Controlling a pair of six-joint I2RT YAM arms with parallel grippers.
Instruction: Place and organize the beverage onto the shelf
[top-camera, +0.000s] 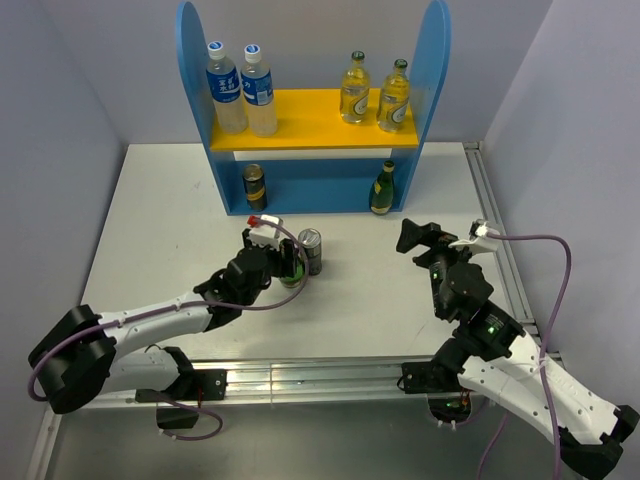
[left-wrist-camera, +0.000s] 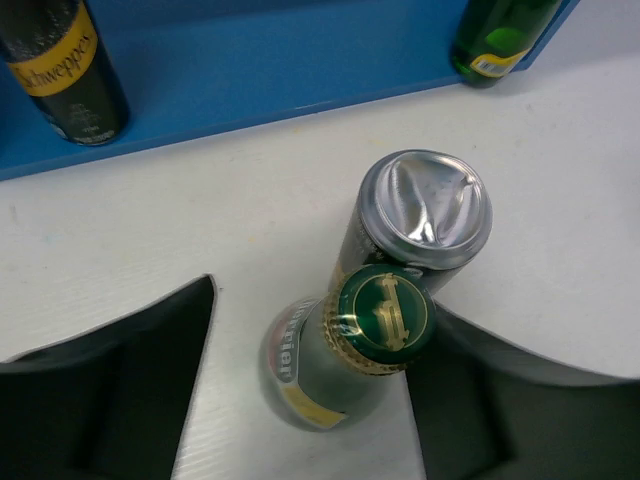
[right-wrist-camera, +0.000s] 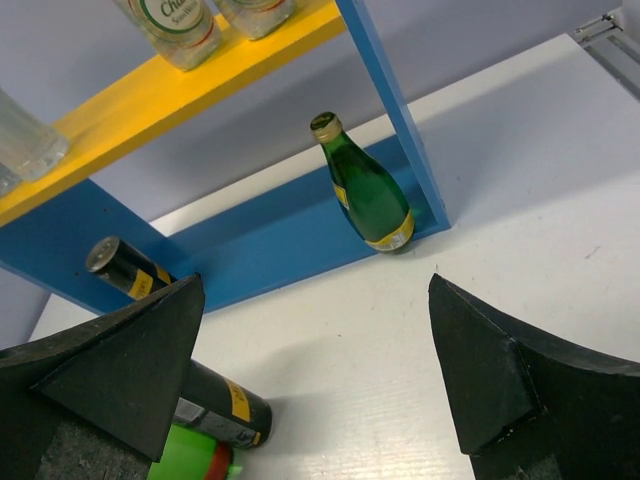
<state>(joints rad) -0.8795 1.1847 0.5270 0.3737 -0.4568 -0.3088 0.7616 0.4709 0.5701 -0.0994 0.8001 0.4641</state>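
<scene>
The left jaws stand apart, the green bottle between them, a can touching it just beyond. The right jaws gape wide above the table.

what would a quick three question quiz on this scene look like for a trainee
1. True or false: both pale-yellow bottles stand on the yellow-orange board.
2. Which drinks stand on the table? A) a can and a green bottle B) two cans C) two green bottles
3. Fill in: the left hand is open around the ___ bottle.

Key: 1 true; 2 A; 3 green
</scene>
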